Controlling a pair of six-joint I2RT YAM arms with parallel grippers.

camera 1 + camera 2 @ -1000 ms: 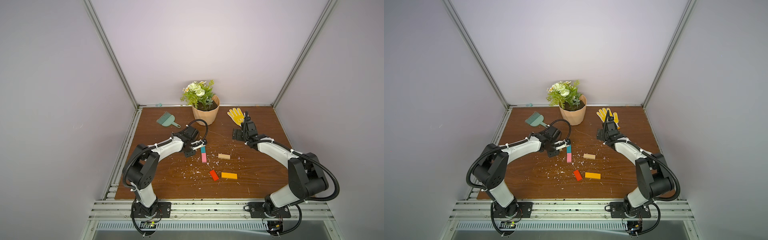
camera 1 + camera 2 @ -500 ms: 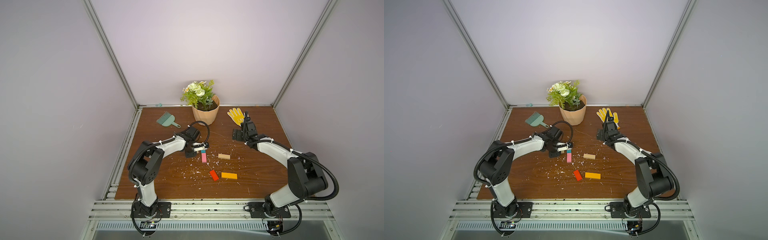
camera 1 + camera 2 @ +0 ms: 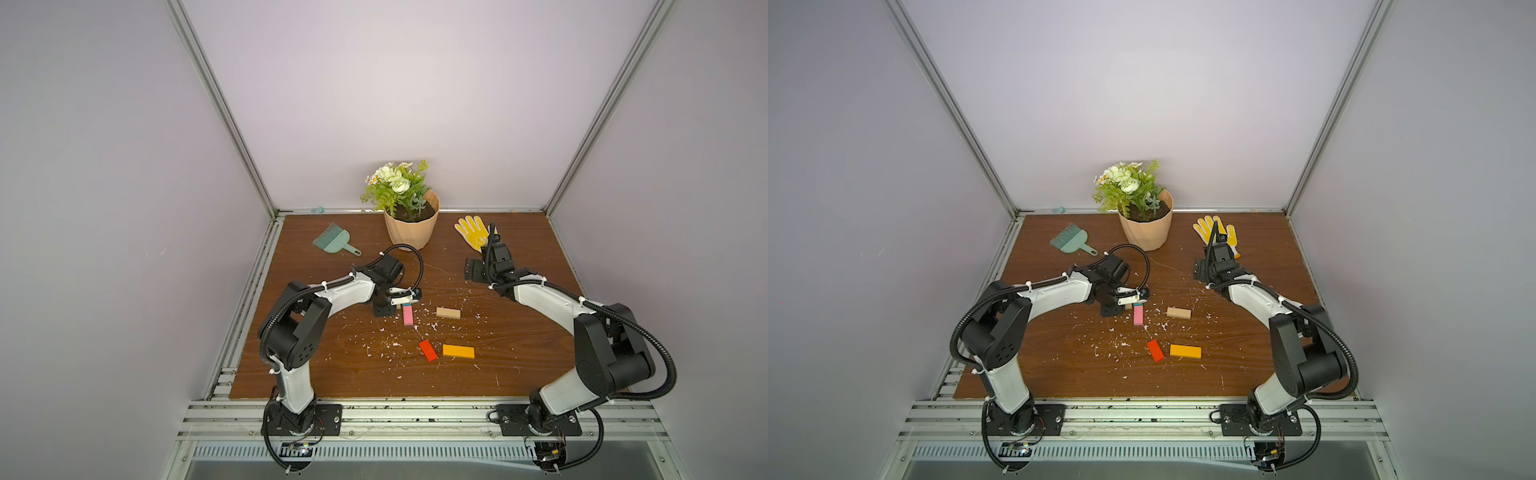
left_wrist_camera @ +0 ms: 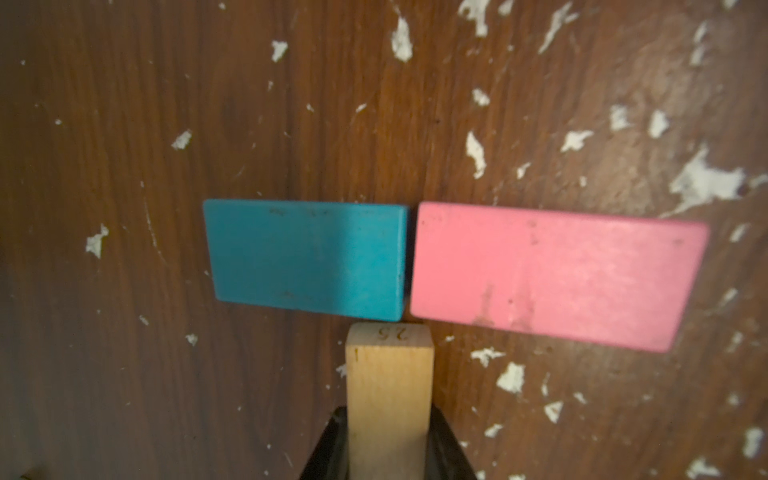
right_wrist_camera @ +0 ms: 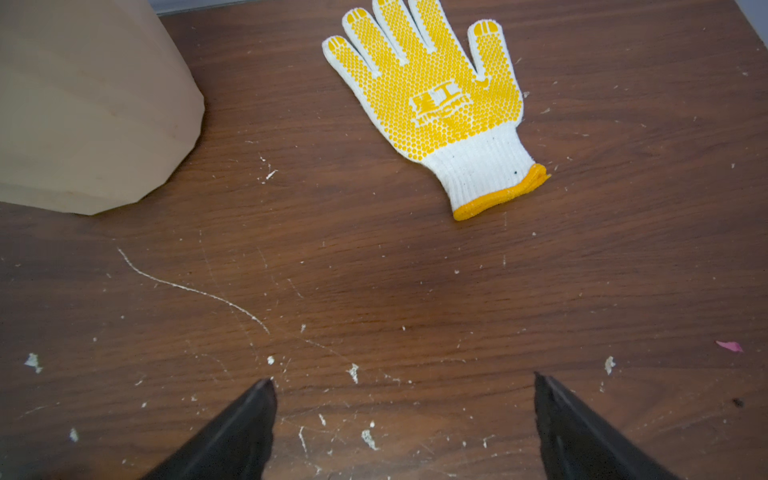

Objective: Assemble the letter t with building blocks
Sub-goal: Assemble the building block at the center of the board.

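Crumb-strewn brown wood tabletop (image 3: 519, 365) inside lilac walls (image 3: 395, 104)

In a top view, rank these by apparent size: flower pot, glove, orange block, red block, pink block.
Largest to smallest:
1. flower pot
2. glove
3. orange block
4. red block and pink block: they look about equal, so I do not rank them.

Teal block (image 4: 307, 259) abuts pink block (image 4: 552, 278); tan block (image 4: 388, 390) points at their seam.

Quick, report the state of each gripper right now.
The left gripper is shut on a tan wooden block.
The right gripper is open and holds nothing.
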